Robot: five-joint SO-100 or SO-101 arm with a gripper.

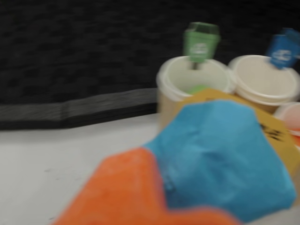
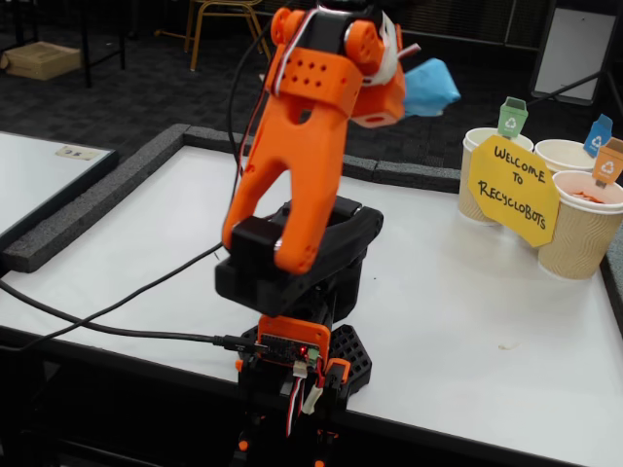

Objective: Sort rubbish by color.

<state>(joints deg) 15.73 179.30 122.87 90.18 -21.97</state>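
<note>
The light blue paper wad hangs high above the table with my orange gripper shut on it. The blurred wrist view shows the blue wad close up beside an orange finger. Three paper cups stand at the right in the fixed view. A bit of green rubbish shows inside the green-tag cup. Orange rubbish lies in the orange-tag cup. The blue-tag cup stands behind them, and I cannot see into it. The held wad is to the left of the cups and well above them.
A yellow "Welcome to RecycloBots" sign leans on the front of the cups. A black foam border runs along the white table's far and left edges. My arm's base sits at the near edge with a black cable leading left.
</note>
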